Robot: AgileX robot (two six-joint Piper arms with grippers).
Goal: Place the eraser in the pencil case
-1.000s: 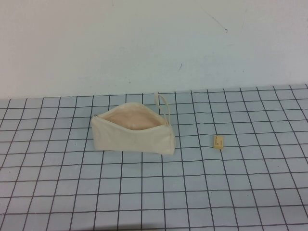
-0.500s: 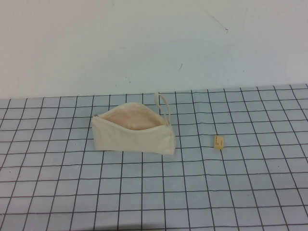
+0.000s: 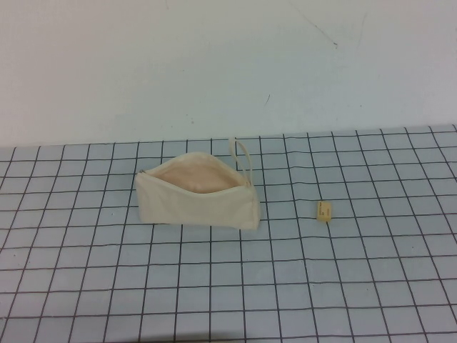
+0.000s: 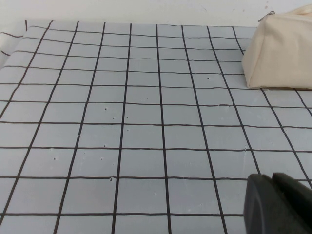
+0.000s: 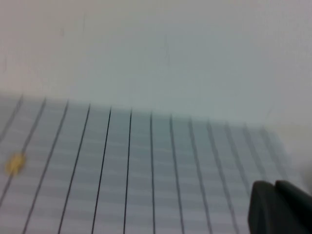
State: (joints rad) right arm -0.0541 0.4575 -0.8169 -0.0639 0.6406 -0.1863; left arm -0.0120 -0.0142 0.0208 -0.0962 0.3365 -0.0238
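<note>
Grid-lined bench (image 3: 214,286), pale wall behind. Left tool (image 4: 280,204) low over bare grid, pencil case (image 3: 198,199) ahead; right tool (image 5: 282,207) off-bench side; finger state of both: closed. Eraser (image 3: 324,211) lies right of unzipped case, apart.

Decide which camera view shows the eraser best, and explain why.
The high view: the eraser lies sharp on the gridded table, apart from the pencil case. The right wrist view shows a blurred yellow speck; the left wrist view misses it.
</note>
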